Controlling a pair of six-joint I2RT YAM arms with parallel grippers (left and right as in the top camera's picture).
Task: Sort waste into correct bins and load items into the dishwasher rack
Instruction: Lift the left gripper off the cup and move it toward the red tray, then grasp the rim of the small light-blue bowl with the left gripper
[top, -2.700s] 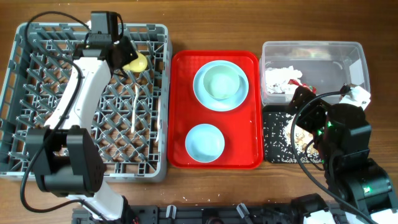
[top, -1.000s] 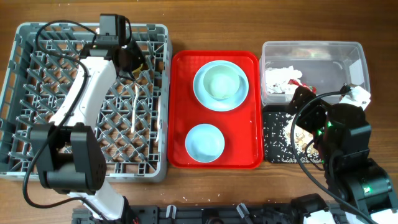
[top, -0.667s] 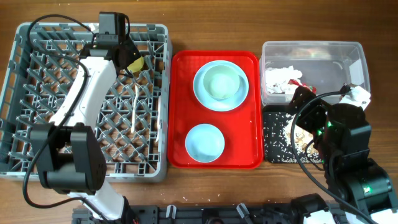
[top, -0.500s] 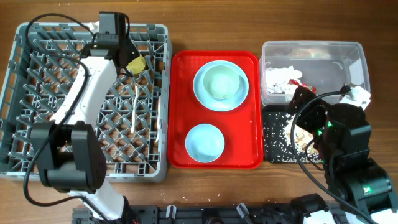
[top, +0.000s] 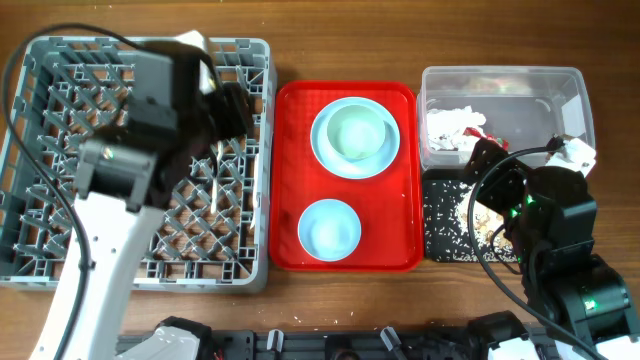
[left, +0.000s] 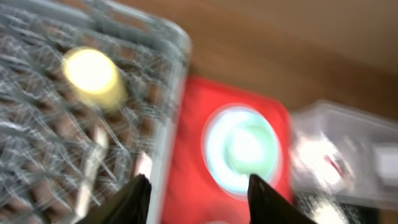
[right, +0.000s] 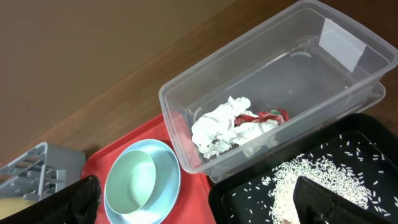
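Nothing is legible, even on the white label (right: 341, 42) of the clear tub (right: 305, 74).

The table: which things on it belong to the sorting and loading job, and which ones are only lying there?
Belong to the job: dishwasher rack, yellow cup, plate, bowl on the plate, lone bowl, clear tub, napkin, red wrapper, black tray, rice crumbs.

Only lying there: red tray, which merely carries the plate and bowls.
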